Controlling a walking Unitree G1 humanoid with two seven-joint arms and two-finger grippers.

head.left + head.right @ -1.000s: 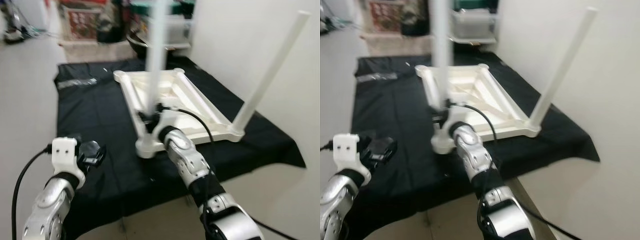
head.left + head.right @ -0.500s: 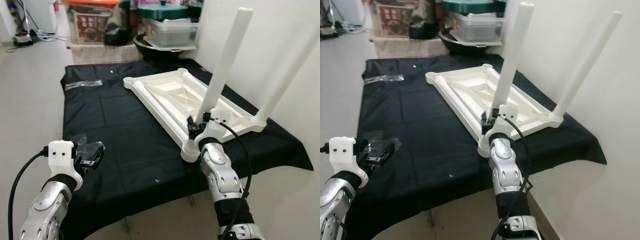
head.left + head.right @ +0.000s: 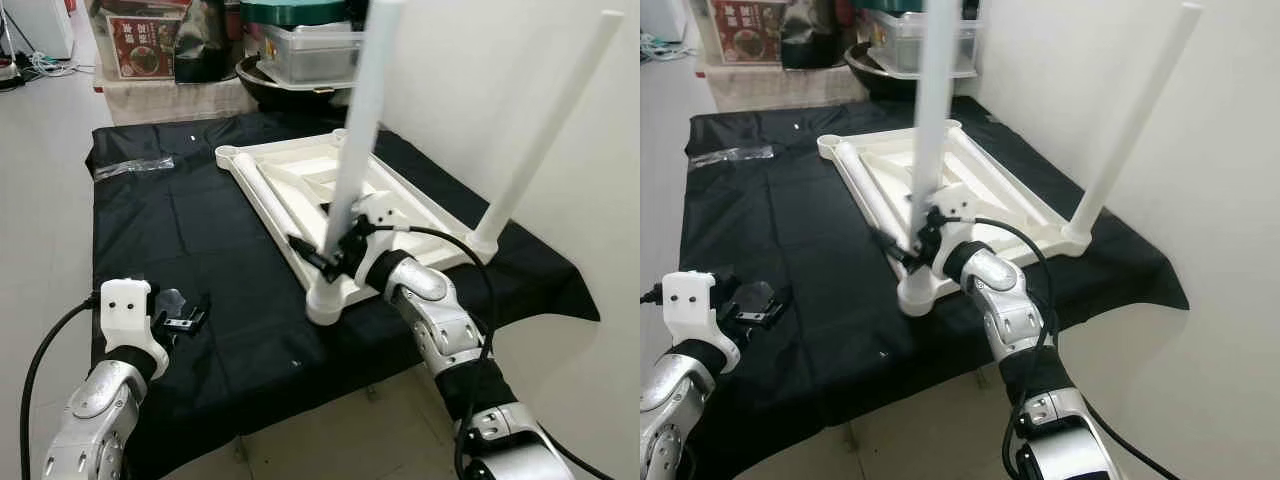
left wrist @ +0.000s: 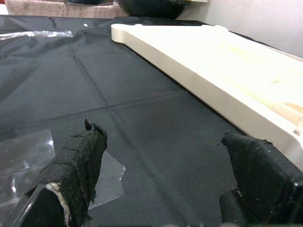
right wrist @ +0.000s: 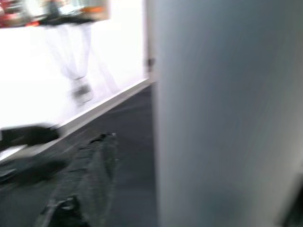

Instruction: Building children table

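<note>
White tabletop point(image 3: 330, 190) lies upside down on your black cloth point(image 3: 190, 230); your right claw point(image 3: 335, 255) seems open around a leg point(image 3: 355, 130) at its near corner, while your left claw point(image 3: 185, 318) hangs released over the cloth

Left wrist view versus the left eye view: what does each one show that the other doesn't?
The left wrist view alone shows the left gripper close up, fingers apart above clear plastic film. The left eye view alone shows the right gripper at a white leg, another leg, and storage boxes. Both show the upturned white tabletop on black cloth.
</note>
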